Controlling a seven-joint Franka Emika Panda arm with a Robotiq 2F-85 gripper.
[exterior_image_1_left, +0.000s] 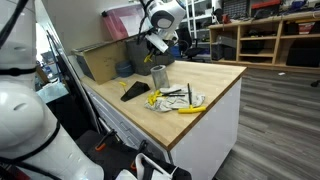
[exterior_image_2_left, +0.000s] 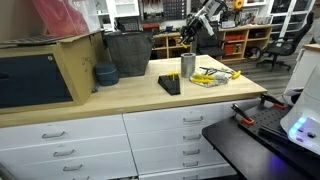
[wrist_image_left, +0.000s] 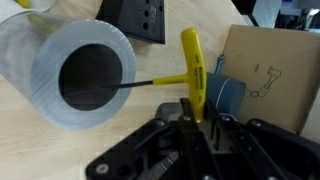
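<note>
My gripper is shut on the yellow handle of a T-handle hex key. The key's thin black shaft points left into the dark mouth of a metal cup; from above, its tip lies inside the rim. In both exterior views the gripper hangs just above the cup, which stands upright on the wooden countertop.
A black block lies beside the cup. A blue bowl and a cardboard box sit at the right of the wrist view. More yellow-handled tools lie on the counter near its edge, with a dark bin behind.
</note>
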